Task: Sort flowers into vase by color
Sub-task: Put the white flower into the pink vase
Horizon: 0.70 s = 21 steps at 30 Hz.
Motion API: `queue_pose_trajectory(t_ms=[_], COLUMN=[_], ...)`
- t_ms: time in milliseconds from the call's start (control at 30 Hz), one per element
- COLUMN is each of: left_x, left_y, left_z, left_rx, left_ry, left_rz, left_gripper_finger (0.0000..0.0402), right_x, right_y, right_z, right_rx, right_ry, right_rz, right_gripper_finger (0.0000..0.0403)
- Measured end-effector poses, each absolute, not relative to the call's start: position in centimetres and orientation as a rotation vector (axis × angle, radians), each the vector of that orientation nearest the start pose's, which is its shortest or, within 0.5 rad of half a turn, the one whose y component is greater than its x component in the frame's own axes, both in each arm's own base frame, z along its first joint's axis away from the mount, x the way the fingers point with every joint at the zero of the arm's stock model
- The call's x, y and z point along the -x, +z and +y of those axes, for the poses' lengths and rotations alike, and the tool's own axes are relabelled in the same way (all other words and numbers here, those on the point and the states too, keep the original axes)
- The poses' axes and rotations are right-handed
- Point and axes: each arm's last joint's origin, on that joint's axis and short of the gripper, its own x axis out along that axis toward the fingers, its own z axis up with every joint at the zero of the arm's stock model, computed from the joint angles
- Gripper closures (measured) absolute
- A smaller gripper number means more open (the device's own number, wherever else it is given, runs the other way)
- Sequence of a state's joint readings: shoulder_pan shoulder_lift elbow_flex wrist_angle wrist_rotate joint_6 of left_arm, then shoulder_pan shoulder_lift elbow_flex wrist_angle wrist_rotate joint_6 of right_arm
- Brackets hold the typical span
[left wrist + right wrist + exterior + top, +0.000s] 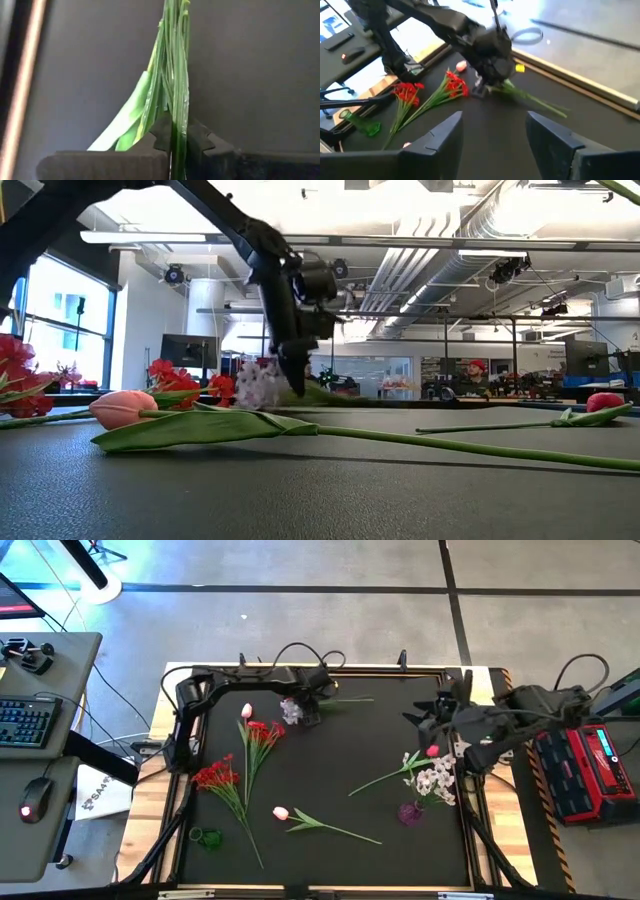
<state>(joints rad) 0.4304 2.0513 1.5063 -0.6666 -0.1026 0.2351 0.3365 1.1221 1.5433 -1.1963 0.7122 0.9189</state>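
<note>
Left jaws clamped on slender glossy white-blossom sprig [177, 100] stems.

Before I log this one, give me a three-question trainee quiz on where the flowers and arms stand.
1. True or false: the left tool is shut on a green stem.
2. Which vase stands upright near the left edge of the mat: A green, B purple?
3. Fill in: the right tool is ___.

Key: 1 true. 2 A, the green vase; the purple vase is on the right side. 3 open, holding nothing.
</note>
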Motion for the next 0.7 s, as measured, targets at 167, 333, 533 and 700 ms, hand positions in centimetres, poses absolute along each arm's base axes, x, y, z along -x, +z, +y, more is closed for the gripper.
queue_pose_trajectory(t_ms=[167,333,533,700], left_x=[-37.4,-36.8,-36.7,-37.2], left_y=[21.4,26.2,29.3,31.6], left_z=[16.1,13.9,11.6,9.7], left_rx=[-0.213,-0.476,-0.870,-1.116], left_ry=[0.250,0.204,0.071,0.134], left_rz=[1.182,1.080,1.004,0.916], left_gripper_finger=[0.0392,0.0397,0.0400,0.0400], right_x=[-17.4,-17.6,-17.7,-17.9], right_y=[43.0,43.0,42.9,43.0], right_z=[3.4,3.1,2.6,1.8], right_rx=[-0.558,-0.622,-0.647,-0.645], right_ry=[-0.561,-0.491,-0.486,-0.538], right_rz=[0.521,0.573,0.592,0.562], right_gripper_finger=[0.0232,0.0237,0.0238,0.0238])
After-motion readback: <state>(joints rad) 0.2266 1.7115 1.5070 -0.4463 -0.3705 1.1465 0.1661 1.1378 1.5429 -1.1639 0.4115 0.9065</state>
